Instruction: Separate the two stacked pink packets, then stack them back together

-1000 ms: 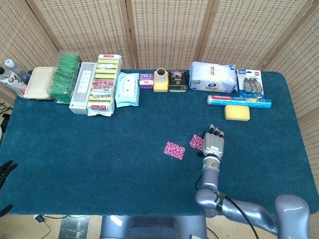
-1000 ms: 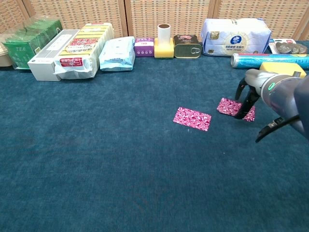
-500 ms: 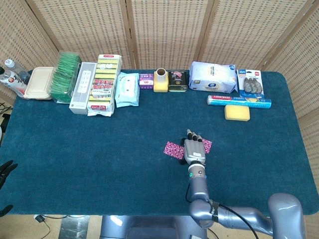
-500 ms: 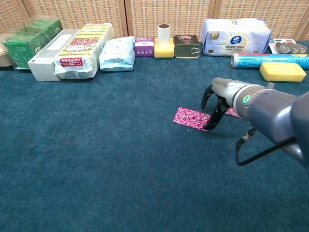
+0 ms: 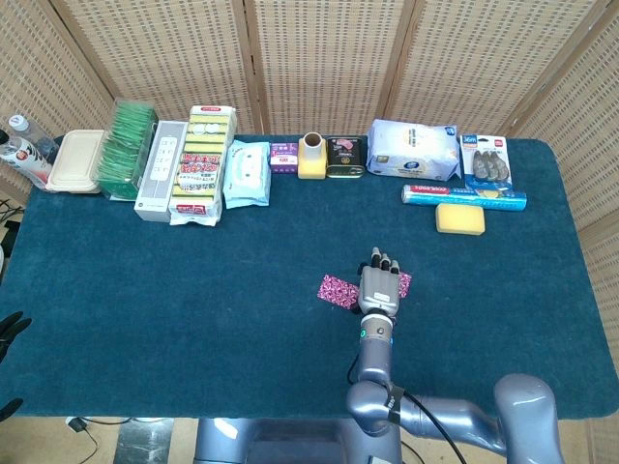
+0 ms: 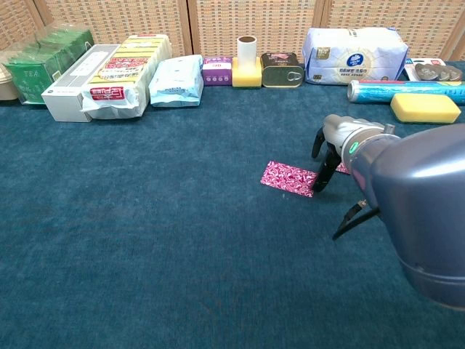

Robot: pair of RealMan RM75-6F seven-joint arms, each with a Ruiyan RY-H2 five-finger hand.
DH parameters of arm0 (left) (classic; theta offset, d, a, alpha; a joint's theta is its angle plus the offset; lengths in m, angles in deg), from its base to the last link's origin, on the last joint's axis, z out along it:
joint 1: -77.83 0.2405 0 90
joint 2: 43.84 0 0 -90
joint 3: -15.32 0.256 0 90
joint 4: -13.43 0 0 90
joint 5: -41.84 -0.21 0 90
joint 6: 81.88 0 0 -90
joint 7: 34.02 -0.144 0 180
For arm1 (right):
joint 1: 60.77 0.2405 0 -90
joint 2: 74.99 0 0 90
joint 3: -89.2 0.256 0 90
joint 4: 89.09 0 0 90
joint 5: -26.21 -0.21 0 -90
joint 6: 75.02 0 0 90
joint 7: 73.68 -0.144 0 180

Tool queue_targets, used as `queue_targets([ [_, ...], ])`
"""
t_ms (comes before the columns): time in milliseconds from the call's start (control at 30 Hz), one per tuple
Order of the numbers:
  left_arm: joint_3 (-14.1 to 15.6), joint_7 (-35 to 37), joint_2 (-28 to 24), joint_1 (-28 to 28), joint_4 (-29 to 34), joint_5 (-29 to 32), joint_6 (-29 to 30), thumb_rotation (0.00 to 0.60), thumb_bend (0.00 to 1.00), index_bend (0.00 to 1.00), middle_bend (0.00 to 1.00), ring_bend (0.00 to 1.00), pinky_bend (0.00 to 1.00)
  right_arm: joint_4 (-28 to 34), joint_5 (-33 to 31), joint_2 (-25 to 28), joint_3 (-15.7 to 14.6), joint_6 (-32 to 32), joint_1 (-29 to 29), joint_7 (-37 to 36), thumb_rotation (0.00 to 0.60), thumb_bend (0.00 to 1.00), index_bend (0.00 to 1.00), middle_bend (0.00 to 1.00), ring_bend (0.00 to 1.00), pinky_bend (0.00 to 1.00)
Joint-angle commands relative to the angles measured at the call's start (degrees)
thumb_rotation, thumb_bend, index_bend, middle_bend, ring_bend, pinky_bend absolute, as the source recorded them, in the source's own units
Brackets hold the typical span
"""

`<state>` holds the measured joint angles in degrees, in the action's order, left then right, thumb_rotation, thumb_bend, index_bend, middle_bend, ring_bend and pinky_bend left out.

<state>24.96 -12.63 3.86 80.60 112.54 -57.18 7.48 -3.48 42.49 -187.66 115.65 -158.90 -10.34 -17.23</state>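
The right hand (image 5: 378,288) hangs over the middle of the blue table (image 5: 193,290), fingers pointing down toward twelve o'clock, and they seem to pinch the second pink packet (image 5: 400,283), which peeks out on the hand's three o'clock side, though I cannot tell for sure that it is gripped. The first pink packet (image 5: 338,291) lies flat just at the hand's nine o'clock, its near corner by the fingertips (image 6: 318,185). The left hand's fingers are in sight at the left edge.
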Motion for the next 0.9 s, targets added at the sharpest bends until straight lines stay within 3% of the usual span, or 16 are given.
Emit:
queue_targets([
  [33, 0.0, 0.0, 0.0, 0.0, 0.0, -0.1, 0.1, 0.6, 0.03, 0.0, 0.0, 0.0, 0.04, 0.8, -1.0, -0.5, 0.9, -0.5, 0.2, 0.8, 0.6, 0.25, 0.28, 0.0, 0.0, 0.0],
  [900, 0.4, 1.4, -0.1, 0.0, -0.9, -0.7, 0.6, 0.6, 0.03, 0.0, 0.0, 0.0, 0.04, -2.5, -0.3, -4.6, 3.2, -0.8, 1.5, 2.1, 0.6, 0.25, 0.27, 0.0, 0.0, 0.0],
])
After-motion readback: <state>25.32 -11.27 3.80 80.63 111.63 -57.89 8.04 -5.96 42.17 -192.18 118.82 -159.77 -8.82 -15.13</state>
